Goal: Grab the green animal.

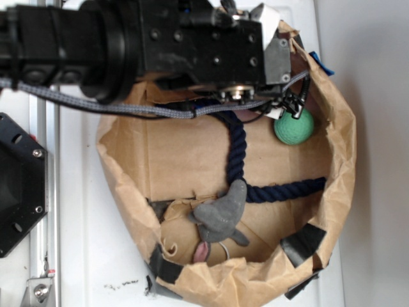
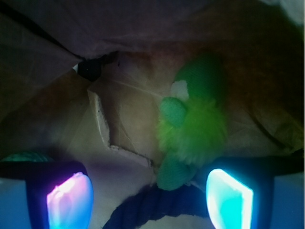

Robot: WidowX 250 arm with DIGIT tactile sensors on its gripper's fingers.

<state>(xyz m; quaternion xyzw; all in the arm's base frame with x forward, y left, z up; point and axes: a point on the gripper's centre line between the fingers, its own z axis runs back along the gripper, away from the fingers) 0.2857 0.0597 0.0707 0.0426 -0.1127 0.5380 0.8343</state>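
Note:
The green animal (image 2: pixel 193 126), a fuzzy lime plush with darker green limbs, lies on the brown paper floor just ahead of my gripper (image 2: pixel 150 200) in the wrist view, nearer the right pad. One green limb reaches down between the pads. My gripper is open, its glowing pads (image 2: pixel 70 200) wide apart with nothing gripped. In the exterior view the black arm (image 1: pixel 192 45) covers the top of the paper bag and hides the green animal.
A crumpled brown paper bag (image 1: pixel 345 160) forms a walled nest. A dark blue rope (image 1: pixel 238 150) runs across it, also under my pads as rope (image 2: pixel 157 205). A teal-green ball (image 1: pixel 294 126) sits at the right, a grey plush animal (image 1: pixel 220 214) at the front.

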